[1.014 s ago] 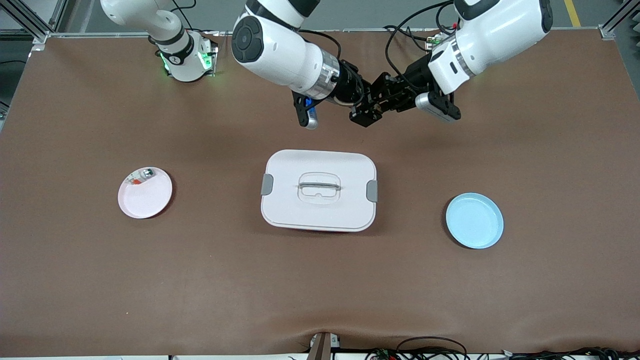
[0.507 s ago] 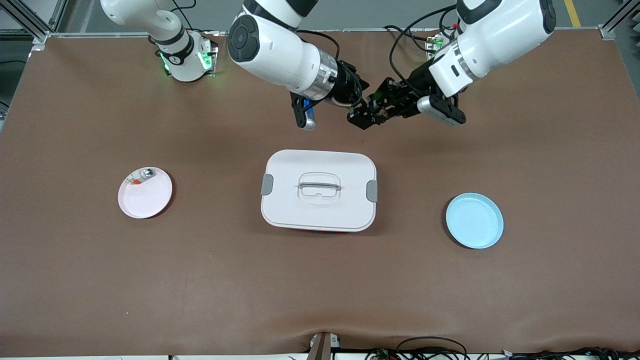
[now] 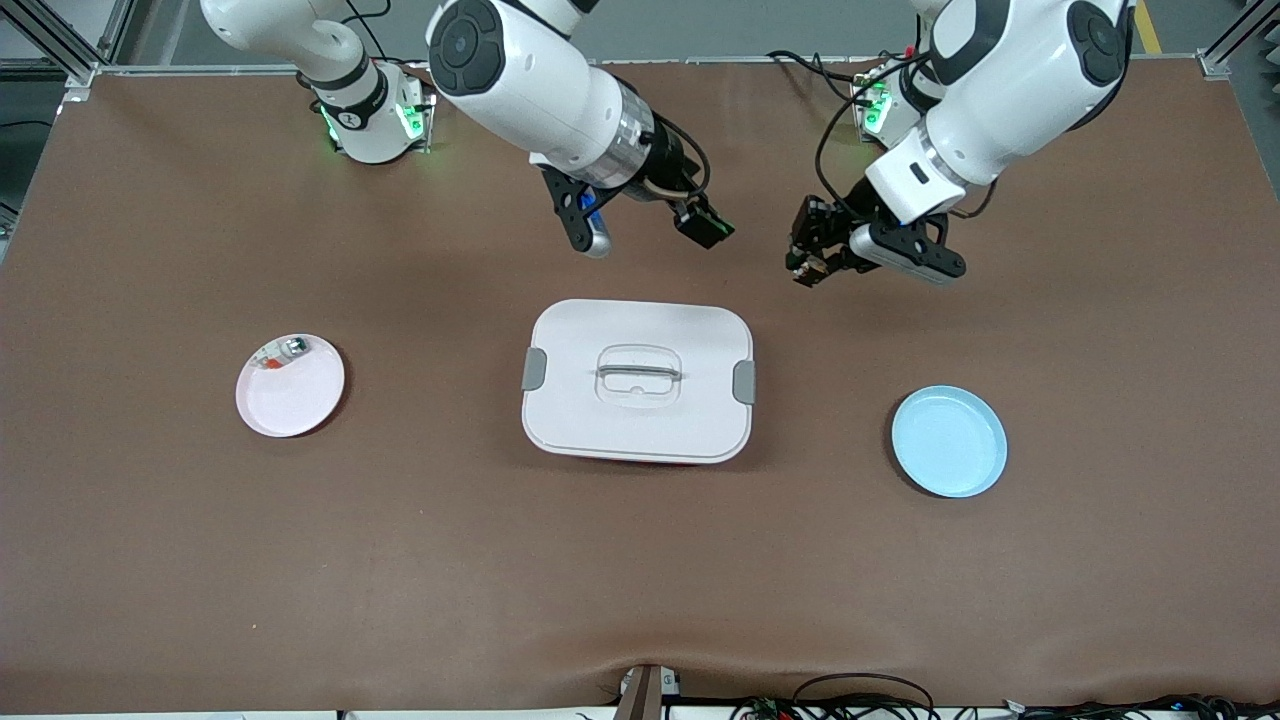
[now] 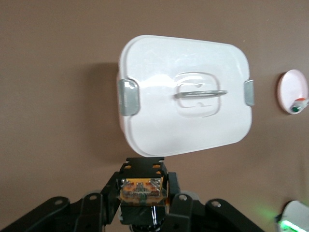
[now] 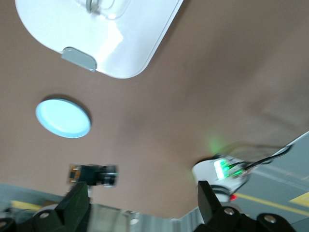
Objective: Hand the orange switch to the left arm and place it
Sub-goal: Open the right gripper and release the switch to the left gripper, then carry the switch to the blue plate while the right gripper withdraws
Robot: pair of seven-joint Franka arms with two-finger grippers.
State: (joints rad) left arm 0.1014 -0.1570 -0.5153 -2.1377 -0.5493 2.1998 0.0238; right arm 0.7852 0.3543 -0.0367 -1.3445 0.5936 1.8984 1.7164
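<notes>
Two hands aloft, upper centre: left hand (image 3: 806,262) pinching orange switch (image 4: 141,188), right hand (image 3: 703,226) spread, empty. Risk: shallow pinch slips, switch drops near box (image 3: 638,380).

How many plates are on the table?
2. The pink plate sits toward the right arm's end of the table, with small bits on it. The blue plate sits toward the left arm's end. The big white box is between them.
</notes>
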